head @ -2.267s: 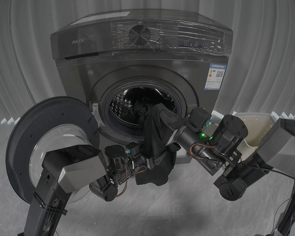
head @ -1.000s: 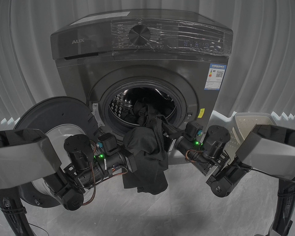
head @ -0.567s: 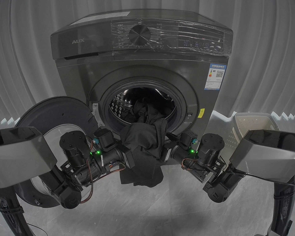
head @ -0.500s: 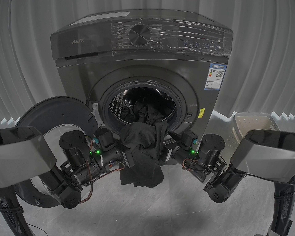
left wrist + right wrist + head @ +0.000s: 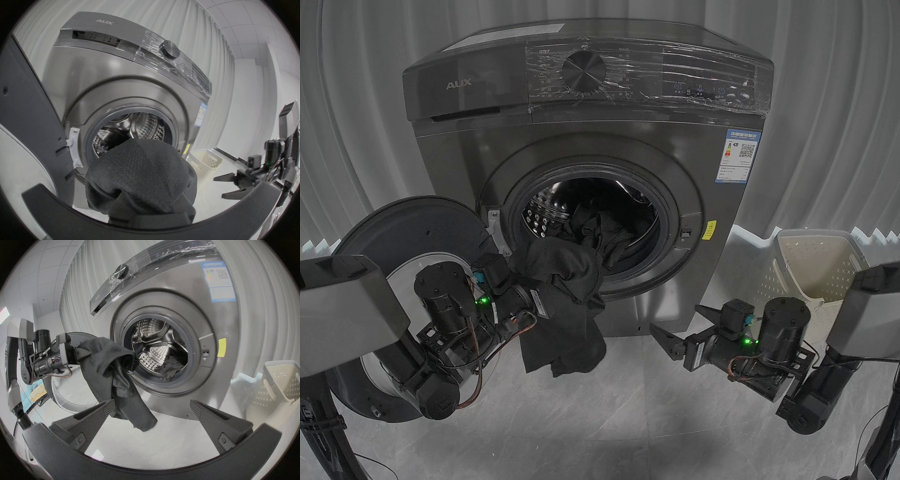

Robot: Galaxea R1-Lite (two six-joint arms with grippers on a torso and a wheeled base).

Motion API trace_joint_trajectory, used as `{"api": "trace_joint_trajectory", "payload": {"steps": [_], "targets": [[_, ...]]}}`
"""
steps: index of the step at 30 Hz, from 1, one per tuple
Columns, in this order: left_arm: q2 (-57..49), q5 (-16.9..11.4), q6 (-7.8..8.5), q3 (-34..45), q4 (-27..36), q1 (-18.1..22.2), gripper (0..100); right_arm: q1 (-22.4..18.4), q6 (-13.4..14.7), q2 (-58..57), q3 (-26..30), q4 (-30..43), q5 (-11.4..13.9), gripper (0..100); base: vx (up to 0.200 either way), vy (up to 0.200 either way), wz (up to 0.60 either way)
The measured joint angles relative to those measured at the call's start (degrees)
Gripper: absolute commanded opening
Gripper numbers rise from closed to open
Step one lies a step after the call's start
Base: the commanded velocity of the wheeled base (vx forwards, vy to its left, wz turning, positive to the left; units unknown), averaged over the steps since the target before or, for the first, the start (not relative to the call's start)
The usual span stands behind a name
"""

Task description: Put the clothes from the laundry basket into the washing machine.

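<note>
Head, garment: black crumpled cloth garment point(image 5: 565, 306) draped over the left gripper point(image 5: 547, 300). It hangs before the lower-left rim of the open drum point(image 5: 594, 215) of the grey front-loading washing machine point(image 5: 587, 144).
Head, left grip: buried in cloth, cannot tell.
Head, right gripper point(image 5: 678, 330): jaws wide, empty, low near the beige perforated plastic laundry basket point(image 5: 819, 269), well apart from the garment.
Head, drum: more dark clothes point(image 5: 606, 231) inside.
Left wrist: garment point(image 5: 140, 175) bunched over the gripper, before the opening.
Right wrist: right gripper point(image 5: 150, 407) spread wide, garment point(image 5: 115, 377) beyond it.
Change: half a second ago both grippers were at the garment on the drum lip. The right has since let go and dropped back, and the left has carried the garment leftwards.
</note>
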Motion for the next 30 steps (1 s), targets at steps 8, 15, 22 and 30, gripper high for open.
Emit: {"api": "trace_joint_trajectory", "payload": {"steps": [8, 15, 22, 30], "targets": [[-0.04, 6.35, 0.99, 0.12, 0.05, -1.05, 0, -1.10, 0.40, -4.46, 3.28, -0.13, 0.12, 100, 0.000, 0.000, 0.00], [-0.06, 8.16, 5.10, 1.29, 0.07, -1.02, 0, -2.26, 0.49, -5.29, 3.66, -0.39, 0.15, 100, 0.000, 0.000, 0.00], [-0.06, 8.31, 5.53, 1.83, 0.05, -1.39, 0, -2.16, 0.49, -5.57, 3.66, -0.63, 0.17, 100, 0.086, 0.000, 0.00], [0.00, 8.40, 5.23, 2.18, 0.05, -2.90, 0, -1.79, 0.51, -5.57, 3.69, -0.63, 0.17, 100, 0.075, 0.000, 0.00]]}}
